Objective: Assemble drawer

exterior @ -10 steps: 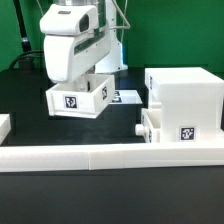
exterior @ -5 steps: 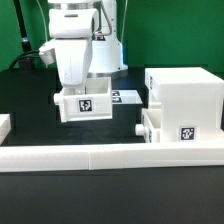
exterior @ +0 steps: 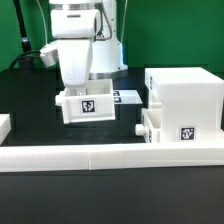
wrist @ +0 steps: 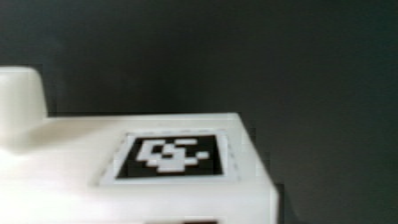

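Note:
My gripper (exterior: 82, 90) is shut on a small white drawer tray (exterior: 90, 107) with a square tag on its front and holds it level just above the black table, left of the housing. The tall white housing (exterior: 185, 95) stands at the exterior view's right. A second tray (exterior: 165, 128) sits low in the housing, its knob (exterior: 140, 128) pointing left. In the wrist view the held tray (wrist: 71, 160) fills the lower half, with its tag (wrist: 175, 157) and a white knob (wrist: 18, 100). My fingertips are hidden there.
A long low white border wall (exterior: 110, 153) runs along the front. The marker board (exterior: 127, 96) lies flat behind the held tray. A small white piece (exterior: 4, 125) sits at the exterior view's left edge.
The held tray was turned to one side one second ago. It has turned to face the front and shifted slightly right and lower with the arm. Little has moved in the last half second.

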Robot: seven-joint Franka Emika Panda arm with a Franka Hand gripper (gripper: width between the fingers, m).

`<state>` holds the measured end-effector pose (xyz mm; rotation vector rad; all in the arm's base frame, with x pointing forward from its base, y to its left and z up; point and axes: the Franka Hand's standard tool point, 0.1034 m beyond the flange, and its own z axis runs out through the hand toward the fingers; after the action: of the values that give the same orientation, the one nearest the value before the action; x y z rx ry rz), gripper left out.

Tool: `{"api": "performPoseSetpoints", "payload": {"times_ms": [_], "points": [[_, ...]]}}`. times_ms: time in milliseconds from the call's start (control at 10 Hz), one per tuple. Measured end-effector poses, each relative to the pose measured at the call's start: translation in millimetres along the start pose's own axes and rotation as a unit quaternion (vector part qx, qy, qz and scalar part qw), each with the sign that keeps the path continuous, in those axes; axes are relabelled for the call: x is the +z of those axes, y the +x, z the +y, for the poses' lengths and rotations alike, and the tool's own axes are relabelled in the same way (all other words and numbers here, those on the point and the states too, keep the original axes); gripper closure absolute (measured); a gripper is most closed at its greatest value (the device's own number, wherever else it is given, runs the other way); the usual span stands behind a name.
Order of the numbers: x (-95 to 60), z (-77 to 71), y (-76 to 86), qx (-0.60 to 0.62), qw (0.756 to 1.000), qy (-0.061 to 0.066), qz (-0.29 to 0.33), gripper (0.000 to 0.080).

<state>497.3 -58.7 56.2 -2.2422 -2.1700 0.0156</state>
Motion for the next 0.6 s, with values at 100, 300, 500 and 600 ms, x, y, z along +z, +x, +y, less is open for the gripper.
{"api": "performPoseSetpoints", "payload": {"times_ms": [100, 300, 500, 600], "points": [[-0.6, 5.6, 3.2, -0.017, 1.0, -0.001, -0.004, 0.0757], [1.0, 5.2, 1.4, -0.014, 1.0, -0.004, -0.003, 0.0757], [2.5, 9.7, 6.3, -0.021, 1.0, -0.009, -0.004, 0.0757], [1.7, 14.9, 10.9, -0.024, 1.0, -0.012, -0.004, 0.0757]]}}
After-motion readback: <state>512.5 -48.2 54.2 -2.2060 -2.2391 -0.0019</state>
